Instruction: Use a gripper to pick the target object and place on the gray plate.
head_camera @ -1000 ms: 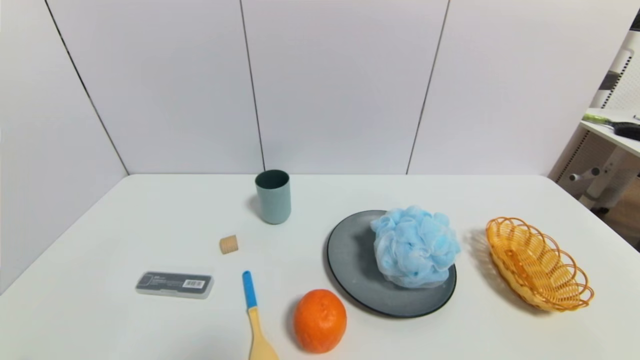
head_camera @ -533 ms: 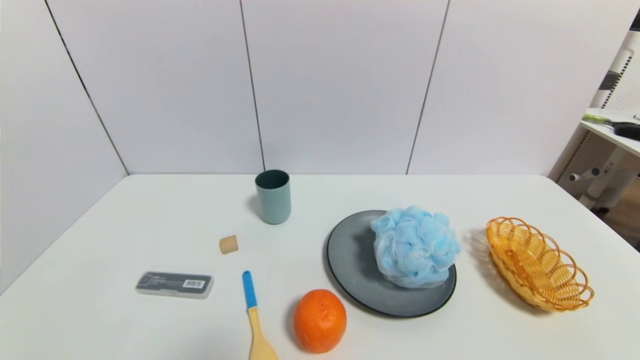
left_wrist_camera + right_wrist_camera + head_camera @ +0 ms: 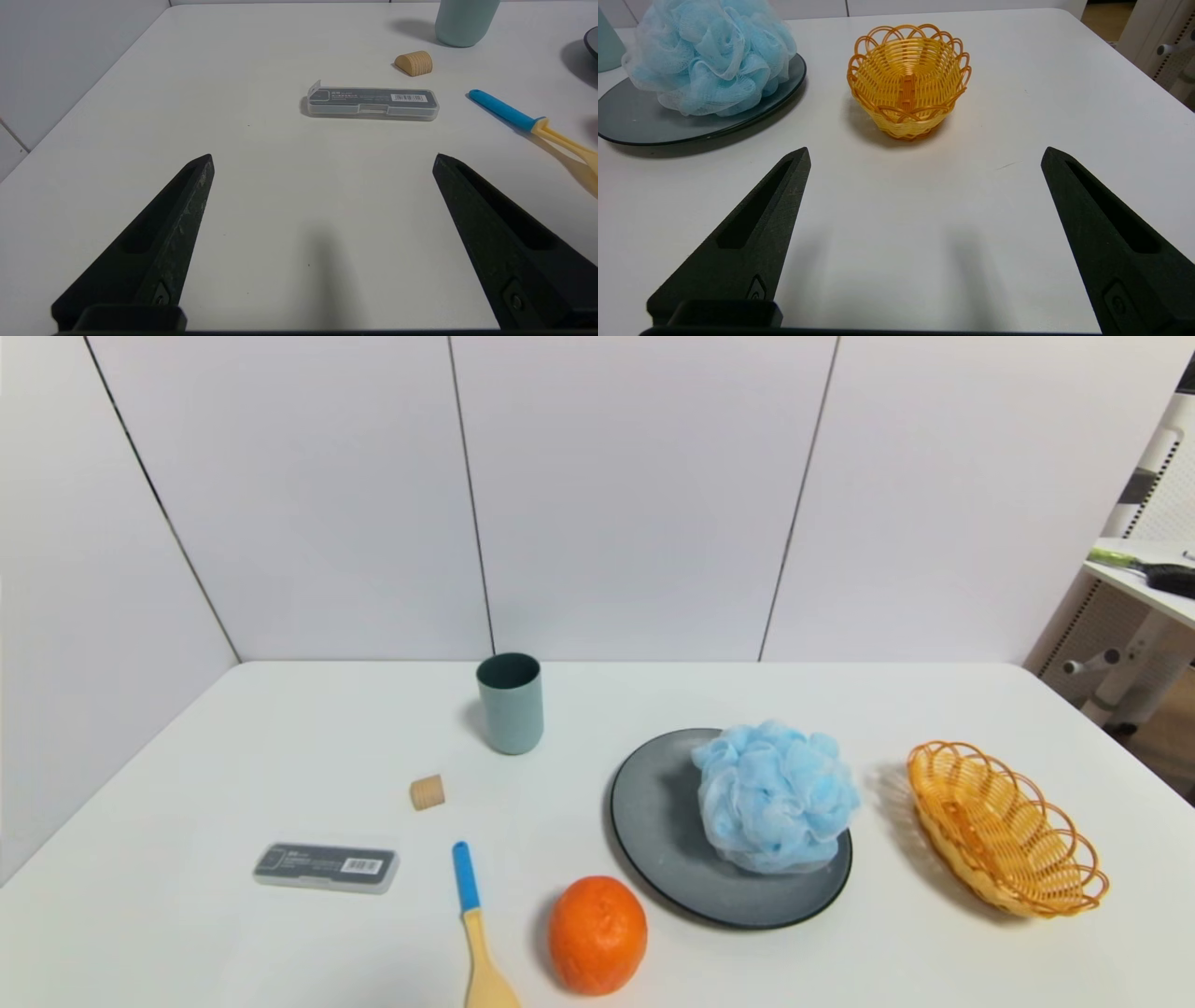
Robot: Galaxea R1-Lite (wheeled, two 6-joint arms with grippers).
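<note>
Nothing has moved: we see the pouf [image 3: 775,796] on the plate [image 3: 653,821], basket [image 3: 1004,826] empty, both grippers [image 3: 322,158] [image 3: 924,151] spread over the white table [image 3: 280,747].

Case, cork, spatula and cup at left, orange [image 3: 597,933] crowding gray plate [image 3: 653,821], basket [image 3: 1004,826] just right

White table [image 3: 280,728], eight things across it

From the gray plate [image 3: 653,821], I see an orange [image 3: 597,933] near its front, spatula [image 3: 476,933], case [image 3: 325,867], cork [image 3: 427,792] and cup [image 3: 510,703] to its left, basket [image 3: 1004,826] to its right.
</note>
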